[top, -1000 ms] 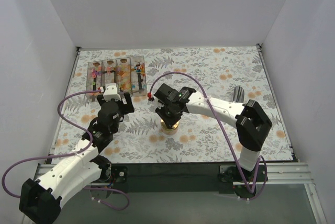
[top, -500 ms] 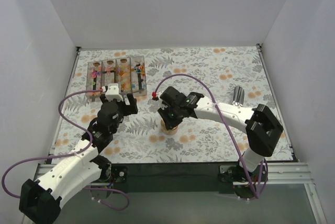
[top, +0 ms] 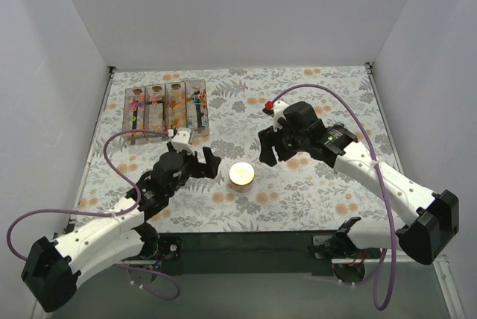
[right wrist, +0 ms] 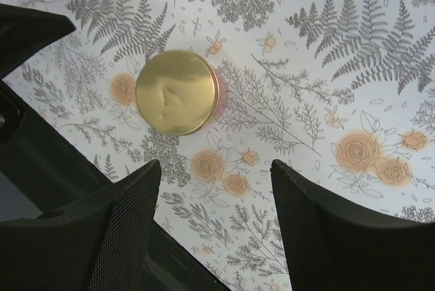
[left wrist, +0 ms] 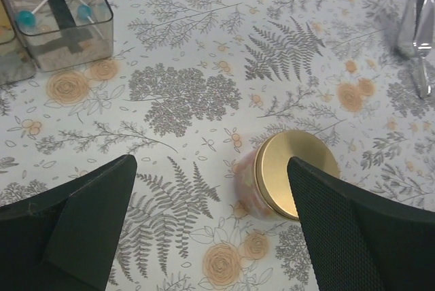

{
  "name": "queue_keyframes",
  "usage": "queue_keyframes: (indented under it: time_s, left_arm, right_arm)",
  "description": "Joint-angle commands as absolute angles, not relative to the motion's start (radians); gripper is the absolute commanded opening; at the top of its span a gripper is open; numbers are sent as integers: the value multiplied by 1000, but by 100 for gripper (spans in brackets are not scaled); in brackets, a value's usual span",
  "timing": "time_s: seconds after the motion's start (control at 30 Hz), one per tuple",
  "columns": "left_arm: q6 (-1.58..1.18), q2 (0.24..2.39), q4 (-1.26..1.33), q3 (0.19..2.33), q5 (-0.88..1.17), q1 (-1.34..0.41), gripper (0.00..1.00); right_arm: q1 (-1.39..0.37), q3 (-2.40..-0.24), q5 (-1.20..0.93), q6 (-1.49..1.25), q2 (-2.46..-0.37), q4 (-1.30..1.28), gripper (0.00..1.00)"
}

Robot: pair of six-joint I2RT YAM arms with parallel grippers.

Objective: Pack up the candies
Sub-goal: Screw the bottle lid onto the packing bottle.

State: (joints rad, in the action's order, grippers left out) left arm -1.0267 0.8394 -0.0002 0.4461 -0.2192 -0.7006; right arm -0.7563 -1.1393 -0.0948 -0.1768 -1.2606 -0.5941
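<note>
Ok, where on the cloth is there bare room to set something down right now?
Bare: the far strip between the boxes and the right gripper, the far right corner, and the near strip between jar and table edge. Crowded: the jar sits between the left gripper and the right one, both open; boxes fill the far left.

One gold-lidded jar; four clear boxes; one pair of silver tongs.
</note>
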Motion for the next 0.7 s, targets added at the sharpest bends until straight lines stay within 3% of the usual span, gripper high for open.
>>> queue_keyframes:
  time_s: [0.0,0.27,0.47,0.67]
  left_arm:
    - [-1087,752,38,361,-210,-747,93]
    - [-1158,736,89,236,-219,-940,94]
    - [-1121,857,188,198,-258,-1072,94]
    - [-1010,1017,406,156,-308,-1086,94]
  right_arm:
    - [-720,-1068,-178,-152,-1227,-589,73]
    - [-680,-1011,-253,-144,-1177,-555,73]
    - [-655,-1022,-299,-159,-1209,-535,73]
    - [-641,-1051,-340,-187,-1265,-512,73]
